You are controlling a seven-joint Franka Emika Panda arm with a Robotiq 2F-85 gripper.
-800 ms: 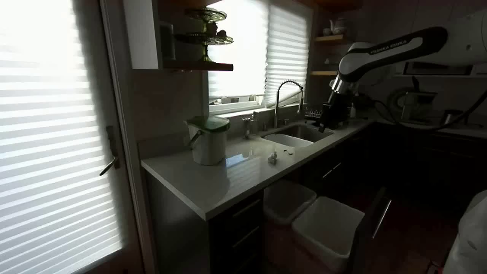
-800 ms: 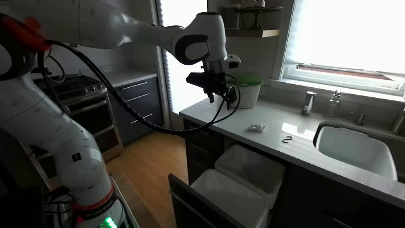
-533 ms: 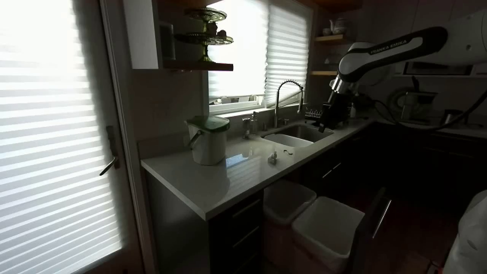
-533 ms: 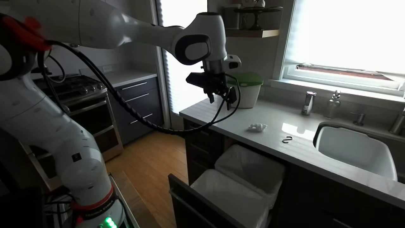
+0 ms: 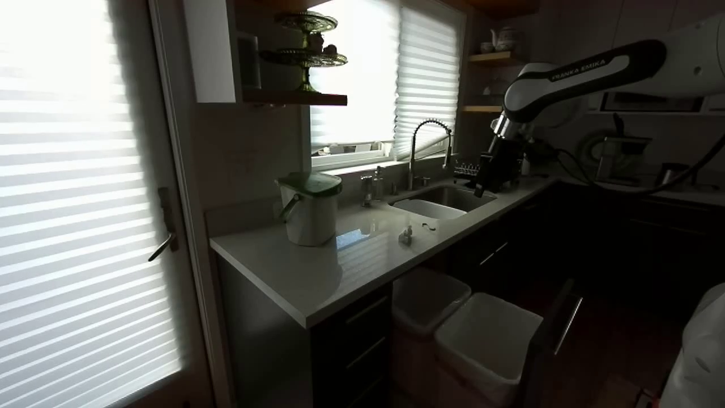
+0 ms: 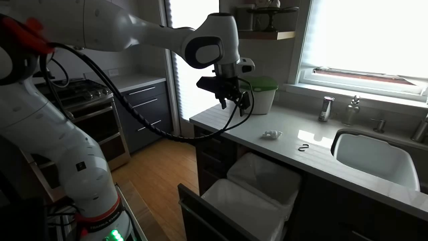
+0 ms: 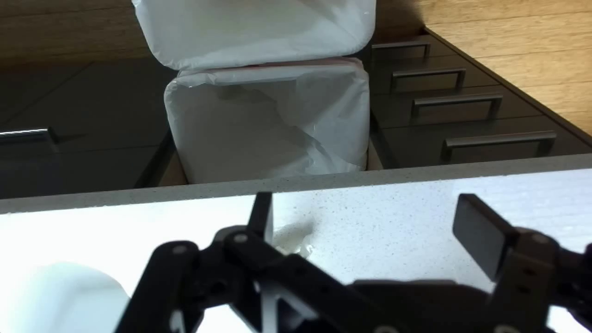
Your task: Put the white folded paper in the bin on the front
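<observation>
The white folded paper [image 5: 405, 234] lies crumpled on the countertop near its front edge, and also shows in an exterior view [image 6: 272, 134]. In the wrist view the paper [image 7: 305, 247] is partly hidden behind a finger. The bin [image 5: 478, 371] is the white, lined front one of two in the pulled-out drawer. The bin also shows in an exterior view [image 6: 247, 209] and at the top of the wrist view [image 7: 259, 46]. My gripper [image 7: 365, 206] is open and empty above the counter, with fingers wide apart. It also shows in both exterior views [image 6: 233, 109] [image 5: 481, 184].
A duller second bin [image 6: 267, 174] stands behind the front bin, under the counter edge. A green-lidded pail [image 5: 311, 212], a black S-hook [image 6: 303, 147], a can [image 6: 326, 108], a soap bottle [image 6: 351, 110] and a sink [image 6: 374, 160] are on the counter. The drawer front [image 6: 207, 214] stands pulled out.
</observation>
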